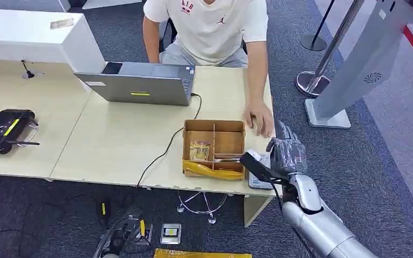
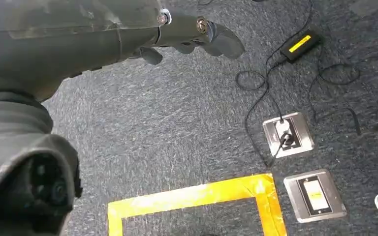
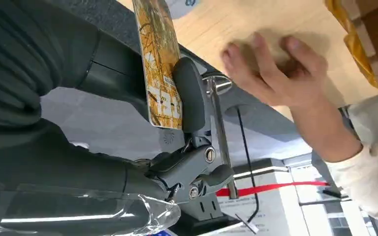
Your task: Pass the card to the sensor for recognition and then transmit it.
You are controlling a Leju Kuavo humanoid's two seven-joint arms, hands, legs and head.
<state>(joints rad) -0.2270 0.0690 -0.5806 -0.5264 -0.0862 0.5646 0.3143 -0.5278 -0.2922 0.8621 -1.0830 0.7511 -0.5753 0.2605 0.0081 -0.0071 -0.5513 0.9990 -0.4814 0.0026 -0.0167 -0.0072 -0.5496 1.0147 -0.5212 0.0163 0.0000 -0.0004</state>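
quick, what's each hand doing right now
Left hand: holds nothing, fingers apart, hanging over the floor.
Right hand: holding the card.

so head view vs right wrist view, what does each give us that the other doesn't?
Head view alone: the laptop, the cardboard box with its compartments, and the white device under the right robot hand. Right wrist view alone: the orange-patterned card pinched between thumb and fingers. Both: the right robot hand, the person's hand just over the desk, and the box's edge.
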